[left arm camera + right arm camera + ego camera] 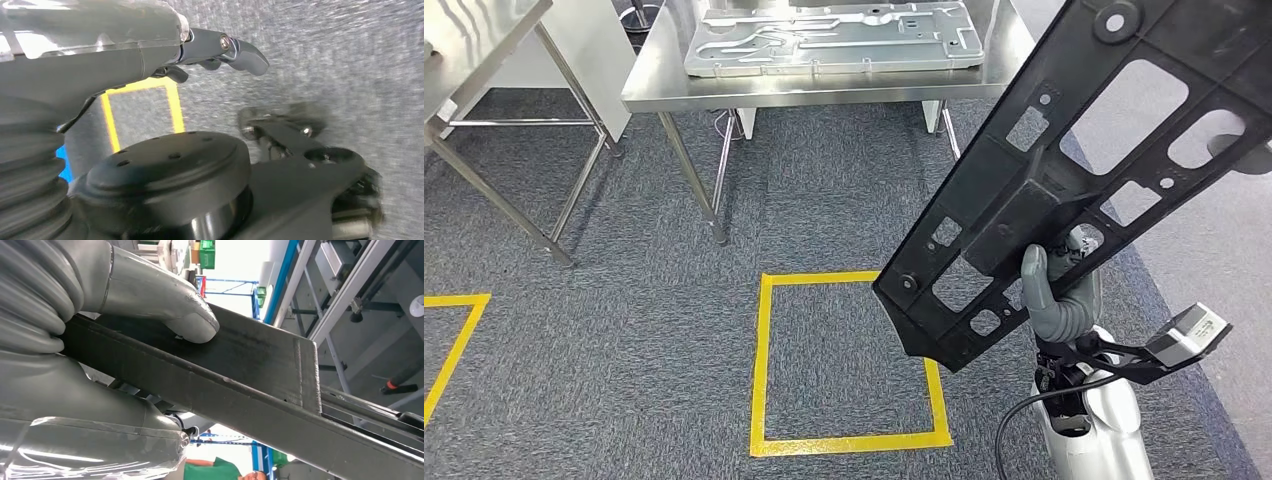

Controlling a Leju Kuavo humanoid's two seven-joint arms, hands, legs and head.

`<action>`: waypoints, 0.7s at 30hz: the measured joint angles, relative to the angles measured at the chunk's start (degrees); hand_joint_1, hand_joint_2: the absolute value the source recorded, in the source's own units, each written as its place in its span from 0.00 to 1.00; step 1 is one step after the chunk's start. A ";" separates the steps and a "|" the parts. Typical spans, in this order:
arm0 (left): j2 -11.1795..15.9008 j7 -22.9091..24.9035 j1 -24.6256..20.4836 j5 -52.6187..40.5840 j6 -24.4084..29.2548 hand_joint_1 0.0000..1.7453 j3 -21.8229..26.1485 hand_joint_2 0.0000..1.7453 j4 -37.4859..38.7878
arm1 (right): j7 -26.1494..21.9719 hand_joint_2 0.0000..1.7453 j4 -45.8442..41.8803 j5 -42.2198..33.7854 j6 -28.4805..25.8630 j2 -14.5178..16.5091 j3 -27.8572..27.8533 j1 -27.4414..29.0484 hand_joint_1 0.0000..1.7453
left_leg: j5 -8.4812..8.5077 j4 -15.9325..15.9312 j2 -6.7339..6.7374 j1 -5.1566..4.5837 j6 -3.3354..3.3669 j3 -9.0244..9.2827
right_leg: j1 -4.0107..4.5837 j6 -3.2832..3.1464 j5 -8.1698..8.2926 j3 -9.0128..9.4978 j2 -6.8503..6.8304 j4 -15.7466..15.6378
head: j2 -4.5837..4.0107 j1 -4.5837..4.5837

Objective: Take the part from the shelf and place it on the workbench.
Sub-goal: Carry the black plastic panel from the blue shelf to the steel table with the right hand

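Black part is clamped in right hand, tilted toward 1 o'clock; left hand holds nothing, fingers apart.

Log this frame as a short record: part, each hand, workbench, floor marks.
part: black plastic panel with cut-outs, held tilted above the floor
right hand: right hand grips the panel near its lower end, thumb pressed on its edge
left hand: left hand holds nothing, over the carpet
workbench: steel workbench ahead, carrying a silver metal plate
floor marks: yellow tape square on grey carpet
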 joint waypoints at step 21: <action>0.07 -0.42 0.27 -0.79 0.26 0.00 -0.13 1.00 0.00 | -0.44 1.00 0.03 0.01 -0.47 0.10 0.09 0.92 1.00 | 5.94 -16.31 -0.07 -0.35 2.38 9.88 | -1.11 3.90 1.16 -2.90 -0.41 2.13 | 0.00 0.01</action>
